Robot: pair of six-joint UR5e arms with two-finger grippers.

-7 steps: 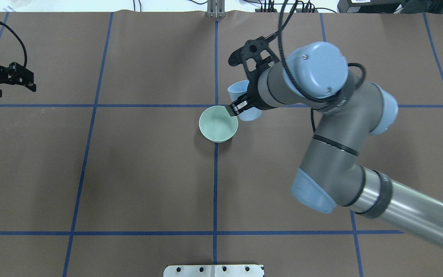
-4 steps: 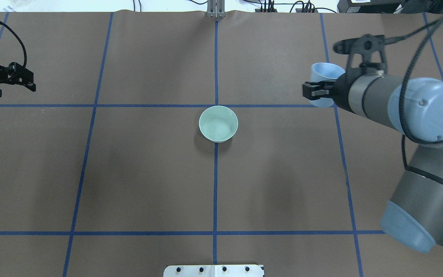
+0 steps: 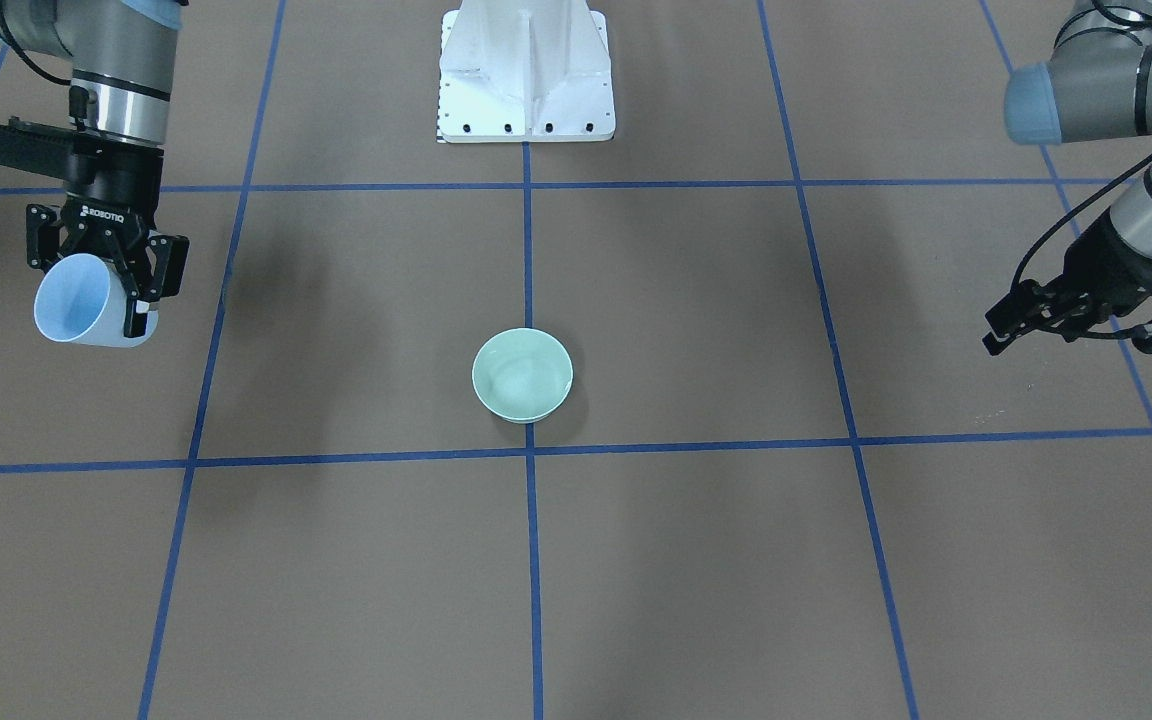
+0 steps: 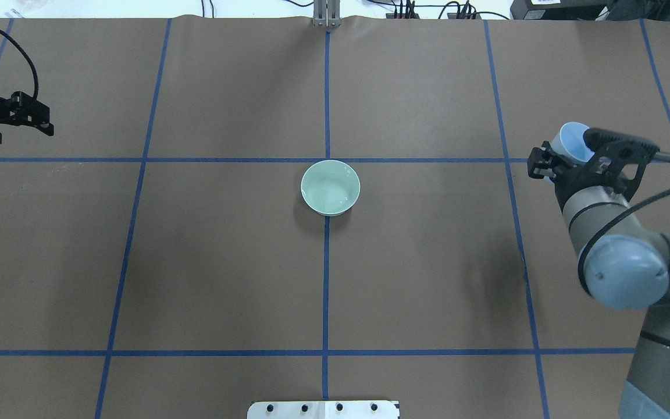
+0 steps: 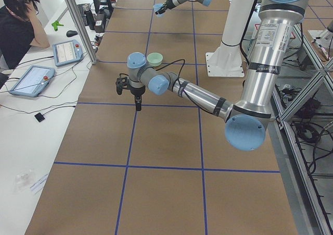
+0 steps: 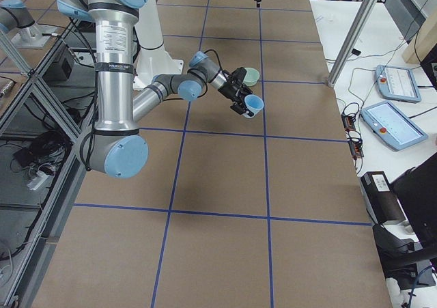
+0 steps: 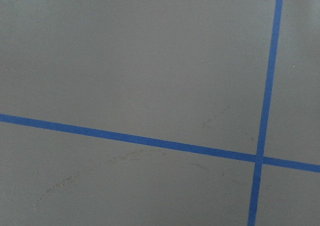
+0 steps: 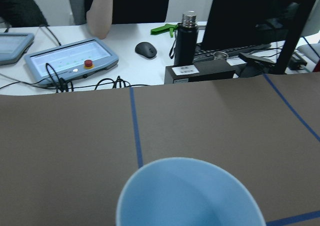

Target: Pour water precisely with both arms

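The right arm (image 4: 620, 267) has swung away from the green bowl (image 4: 330, 187) and folded back toward the robot's right edge of the table. The pale blue cup (image 4: 570, 139), clamped in the right gripper (image 3: 111, 285), no longer leans at the bowl's rim. It now hangs well apart from it, beyond the blue tape line on that side, with its mouth turned away from the robot. The left gripper (image 4: 18, 127) has stayed in the same place.
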